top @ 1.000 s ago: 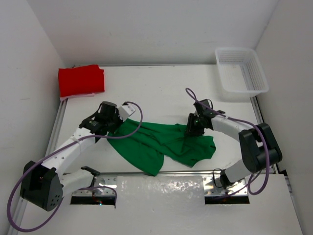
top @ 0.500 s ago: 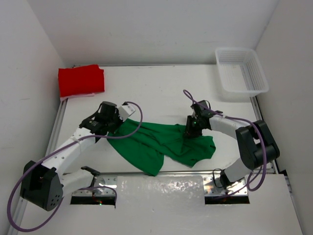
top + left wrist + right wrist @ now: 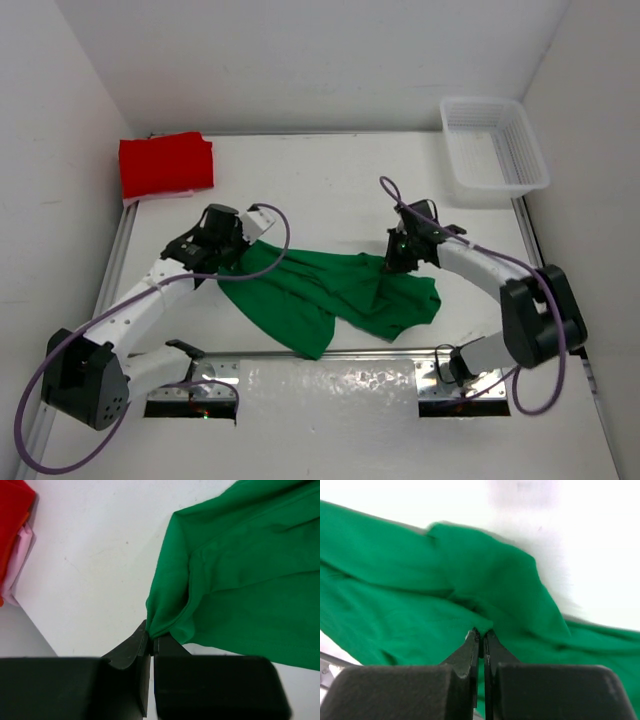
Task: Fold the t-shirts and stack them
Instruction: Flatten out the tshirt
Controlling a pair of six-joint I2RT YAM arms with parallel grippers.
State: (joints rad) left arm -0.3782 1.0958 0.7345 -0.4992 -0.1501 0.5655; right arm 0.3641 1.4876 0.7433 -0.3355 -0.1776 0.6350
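A green t-shirt (image 3: pixel 330 295) lies crumpled across the near middle of the table. My left gripper (image 3: pixel 151 636) is shut on a bunched edge of the green t-shirt (image 3: pixel 240 575) at its left end. My right gripper (image 3: pixel 482 631) is shut on a pinched fold of the green t-shirt (image 3: pixel 445 605) near its right part. In the top view the left gripper (image 3: pixel 232 262) and the right gripper (image 3: pixel 391 268) sit at opposite ends of the cloth. A folded red t-shirt (image 3: pixel 165 165) lies at the far left, with a pink t-shirt (image 3: pixel 17 562) under it.
A white mesh basket (image 3: pixel 493 150) stands at the far right corner. Walls close in the table on the left, back and right. A metal rail (image 3: pixel 330 355) runs along the near edge.
My right gripper has closed onto a fold of the green t-shirt and shifted slightly. The left gripper stays shut on its edge, barely moved.
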